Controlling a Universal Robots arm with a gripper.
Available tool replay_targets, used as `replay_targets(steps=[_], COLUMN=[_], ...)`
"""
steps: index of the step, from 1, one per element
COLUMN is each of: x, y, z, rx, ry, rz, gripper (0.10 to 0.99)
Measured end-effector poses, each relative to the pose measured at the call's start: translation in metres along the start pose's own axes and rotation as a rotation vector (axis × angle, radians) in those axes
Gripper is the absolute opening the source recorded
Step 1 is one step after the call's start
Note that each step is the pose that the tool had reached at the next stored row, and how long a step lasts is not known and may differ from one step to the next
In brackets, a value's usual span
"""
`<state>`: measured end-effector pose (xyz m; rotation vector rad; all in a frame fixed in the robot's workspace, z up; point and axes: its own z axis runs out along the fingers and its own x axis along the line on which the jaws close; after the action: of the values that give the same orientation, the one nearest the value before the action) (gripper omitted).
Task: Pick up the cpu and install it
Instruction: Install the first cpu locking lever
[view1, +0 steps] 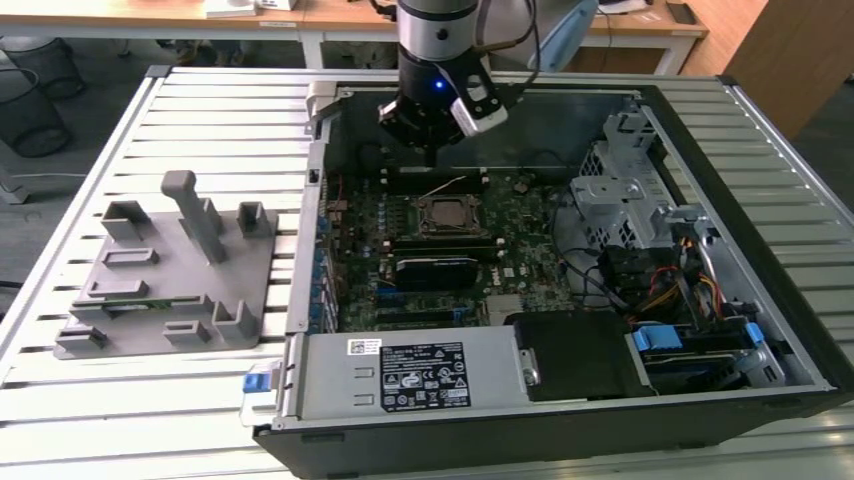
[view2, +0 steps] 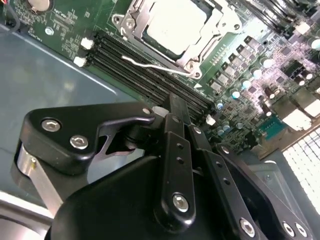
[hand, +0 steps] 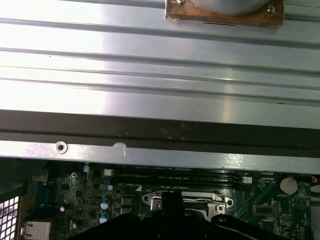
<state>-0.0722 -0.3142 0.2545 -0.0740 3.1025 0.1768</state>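
Observation:
The cpu (view2: 175, 24) shows its silver top and lies flat inside the metal socket frame (view2: 200, 47) on the green motherboard. In the exterior view the cpu (view1: 446, 213) sits mid-board in the open computer case. My gripper (view1: 427, 158) hangs above the board, a little behind the socket toward the case's far wall. In the second wrist view the gripper (view2: 178, 102) has its black fingers drawn together over the memory slots, with nothing between them. The gripper (hand: 172, 197) tip also shows in the first wrist view, just in front of the socket frame (hand: 200, 200).
A grey fixture (view1: 174, 270) with upright blocks stands on the slatted table (view1: 214, 110) at the exterior view's left. Inside the case are a power supply (view1: 414, 375), a drive cage (view1: 627, 180) and cables (view1: 667, 290). The case wall (hand: 160, 150) rises close behind the gripper.

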Motion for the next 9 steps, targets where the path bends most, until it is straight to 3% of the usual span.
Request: replay_targets(steps=[2, 5, 9], x=[-0.0005, -0.0017, -0.0046], y=[-0.0001, -0.0002, -0.0009], z=[0.0006, 0.0014, 0.0044], rx=[0.008, 0.041, 0.044], ry=[0.0004, 0.0019, 0.002], rz=[0.0, -0.001, 0.0], gripper=[0.106, 0.106, 0.106])
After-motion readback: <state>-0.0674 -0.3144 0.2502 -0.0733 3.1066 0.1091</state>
